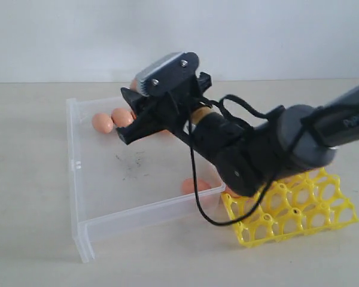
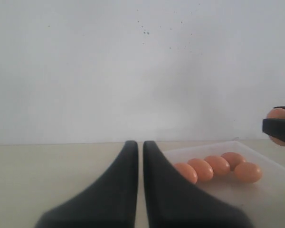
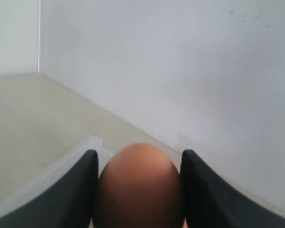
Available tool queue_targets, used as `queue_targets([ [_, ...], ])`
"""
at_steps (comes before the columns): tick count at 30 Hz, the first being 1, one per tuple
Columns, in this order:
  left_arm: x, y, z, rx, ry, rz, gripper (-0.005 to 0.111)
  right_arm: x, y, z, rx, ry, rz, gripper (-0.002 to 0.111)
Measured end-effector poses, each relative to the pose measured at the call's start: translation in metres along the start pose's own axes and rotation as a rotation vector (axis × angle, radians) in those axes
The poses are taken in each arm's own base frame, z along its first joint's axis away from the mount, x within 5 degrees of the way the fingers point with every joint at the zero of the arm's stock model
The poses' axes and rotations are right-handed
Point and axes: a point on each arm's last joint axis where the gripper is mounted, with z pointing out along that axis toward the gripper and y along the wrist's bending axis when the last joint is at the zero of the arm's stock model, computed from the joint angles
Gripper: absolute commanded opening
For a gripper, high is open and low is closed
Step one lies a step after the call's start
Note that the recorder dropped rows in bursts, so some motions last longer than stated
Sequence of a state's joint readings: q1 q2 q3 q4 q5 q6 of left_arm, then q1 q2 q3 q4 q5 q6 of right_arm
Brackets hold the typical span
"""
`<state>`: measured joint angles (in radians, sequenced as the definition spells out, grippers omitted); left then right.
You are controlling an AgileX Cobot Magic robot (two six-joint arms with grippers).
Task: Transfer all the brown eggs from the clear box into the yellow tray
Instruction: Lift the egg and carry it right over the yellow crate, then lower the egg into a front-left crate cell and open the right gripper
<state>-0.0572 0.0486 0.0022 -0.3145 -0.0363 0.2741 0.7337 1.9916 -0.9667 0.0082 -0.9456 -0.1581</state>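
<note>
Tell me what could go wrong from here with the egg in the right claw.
1. The right claw pinches the brown egg only by its sides, raised over the clear box; a slip could crack it on the box floor.
2. The black cable loops down over the box wall beside the yellow tray; swinging the arm across might snag the tray's posts and drag it.

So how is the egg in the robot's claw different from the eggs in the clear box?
The held egg is squeezed in the right gripper, up in the air; the box eggs lie loose on the floor of the clear box. The held egg is alone; most of the box eggs sit close together. All are orange-brown and oval.
</note>
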Motion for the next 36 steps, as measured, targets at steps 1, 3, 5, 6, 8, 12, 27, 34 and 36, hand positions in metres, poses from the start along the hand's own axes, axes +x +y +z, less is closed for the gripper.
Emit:
queue_targets([
  [1,0.0,0.0,0.0,0.0,0.0,0.0,0.004,0.001,-0.001,-0.01,0.019,-0.031,0.021,0.0],
  [3,0.0,0.0,0.0,0.0,0.0,0.0,0.004,0.006,-0.005,-0.033,0.065,-0.06,0.077,0.0],
  [5,0.0,0.0,0.0,0.0,0.0,0.0,0.004,0.009,-0.009,-0.055,0.119,-0.045,0.135,0.0],
  [6,0.0,0.0,0.0,0.0,0.0,0.0,0.004,0.01,-0.012,-0.064,0.141,-0.035,0.148,0.0],
  [8,0.0,0.0,0.0,0.0,0.0,0.0,0.004,0.011,-0.017,-0.083,0.19,-0.013,0.167,0.0],
  [12,0.0,0.0,0.0,0.0,0.0,0.0,0.004,0.01,-0.028,-0.118,0.303,0.024,0.206,0.0],
  [27,0.0,0.0,0.0,0.0,0.0,0.0,0.004,0.051,-0.067,-0.179,0.381,0.408,0.41,0.0],
  [34,0.0,0.0,0.0,0.0,0.0,0.0,0.004,0.046,-0.062,-0.175,0.202,0.371,0.32,0.0],
  [36,0.0,0.0,0.0,0.0,0.0,0.0,0.004,0.045,-0.062,-0.175,0.19,0.364,0.291,0.0],
])
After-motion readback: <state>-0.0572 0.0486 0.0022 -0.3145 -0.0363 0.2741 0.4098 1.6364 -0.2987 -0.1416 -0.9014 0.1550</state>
